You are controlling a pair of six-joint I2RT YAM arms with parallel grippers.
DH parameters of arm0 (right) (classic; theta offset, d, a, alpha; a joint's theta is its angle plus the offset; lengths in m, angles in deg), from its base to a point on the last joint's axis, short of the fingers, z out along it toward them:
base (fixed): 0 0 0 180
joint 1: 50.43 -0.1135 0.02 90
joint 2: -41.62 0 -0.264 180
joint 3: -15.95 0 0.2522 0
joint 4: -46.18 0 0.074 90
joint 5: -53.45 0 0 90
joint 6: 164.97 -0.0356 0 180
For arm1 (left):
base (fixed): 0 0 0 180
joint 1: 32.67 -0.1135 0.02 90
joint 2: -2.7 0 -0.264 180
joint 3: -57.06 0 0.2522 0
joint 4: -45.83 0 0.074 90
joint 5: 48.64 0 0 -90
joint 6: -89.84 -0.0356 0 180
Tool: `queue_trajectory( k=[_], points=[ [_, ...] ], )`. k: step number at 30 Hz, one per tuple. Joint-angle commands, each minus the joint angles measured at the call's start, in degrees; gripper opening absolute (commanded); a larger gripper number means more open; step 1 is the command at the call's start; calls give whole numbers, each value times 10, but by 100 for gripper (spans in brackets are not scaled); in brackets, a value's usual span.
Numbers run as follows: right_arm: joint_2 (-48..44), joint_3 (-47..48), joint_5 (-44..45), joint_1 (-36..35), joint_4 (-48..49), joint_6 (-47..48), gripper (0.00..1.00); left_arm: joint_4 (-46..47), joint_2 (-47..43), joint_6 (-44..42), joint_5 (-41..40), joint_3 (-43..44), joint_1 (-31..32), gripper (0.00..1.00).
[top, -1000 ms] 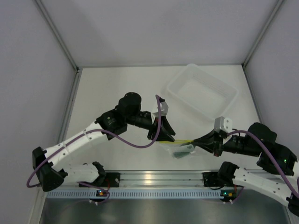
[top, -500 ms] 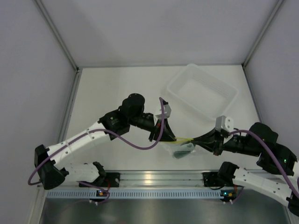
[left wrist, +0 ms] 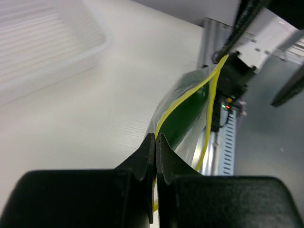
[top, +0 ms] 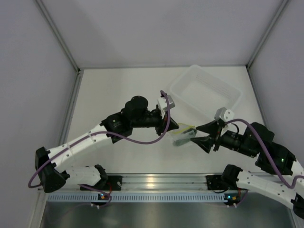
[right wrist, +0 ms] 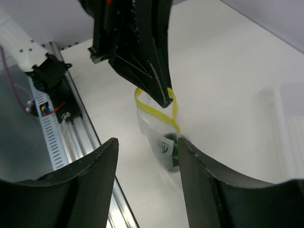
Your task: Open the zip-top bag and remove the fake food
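Observation:
The zip-top bag (top: 184, 136) hangs from my left gripper (top: 174, 127), which is shut on its yellow-green zip strip (left wrist: 209, 107). In the left wrist view the black jaws (left wrist: 156, 142) pinch one side of the strip, and the strip splits into two strands, so the mouth stands parted. The dark green fake food (left wrist: 187, 114) lies inside the bag (right wrist: 159, 135), low in it (right wrist: 175, 147). My right gripper (top: 205, 136) stands open just right of the bag, one fingertip still touching the end of the strip. Through its spread fingers (right wrist: 147, 140) I see the bag dangling below the left gripper (right wrist: 164, 100).
A rigid clear bin (top: 205, 92) sits at the back right, its near rim close behind the grippers (left wrist: 57, 47). The aluminium rail (top: 156, 180) with the arm bases runs along the near edge. Grey walls close the table in on three sides.
My right gripper has let go of the bag and opened, drawing back slightly. My left gripper has shut on the zip strip and carried the bag away from the rail.

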State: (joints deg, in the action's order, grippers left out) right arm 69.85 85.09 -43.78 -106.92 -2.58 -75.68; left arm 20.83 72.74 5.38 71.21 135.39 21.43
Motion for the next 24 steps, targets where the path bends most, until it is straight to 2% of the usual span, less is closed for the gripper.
queue_trajectory(
  k=[1,6,9,15,21,24],
  points=[
    [25,10,158,-7,22,-86,54,11,2,54,-220,4,0,0],
    [68,12,341,-7,11,-238,60,9,15,127,-397,0,0,0],
    [91,6,385,-7,24,-286,61,9,15,186,-467,-2,0,0],
    [190,8,382,-7,103,-339,61,10,5,295,-595,-16,6,0],
    [304,68,361,-6,135,-349,60,10,27,300,-704,-2,57,0],
    [340,88,353,-5,155,-347,59,11,40,308,-704,4,65,0]
  ],
)
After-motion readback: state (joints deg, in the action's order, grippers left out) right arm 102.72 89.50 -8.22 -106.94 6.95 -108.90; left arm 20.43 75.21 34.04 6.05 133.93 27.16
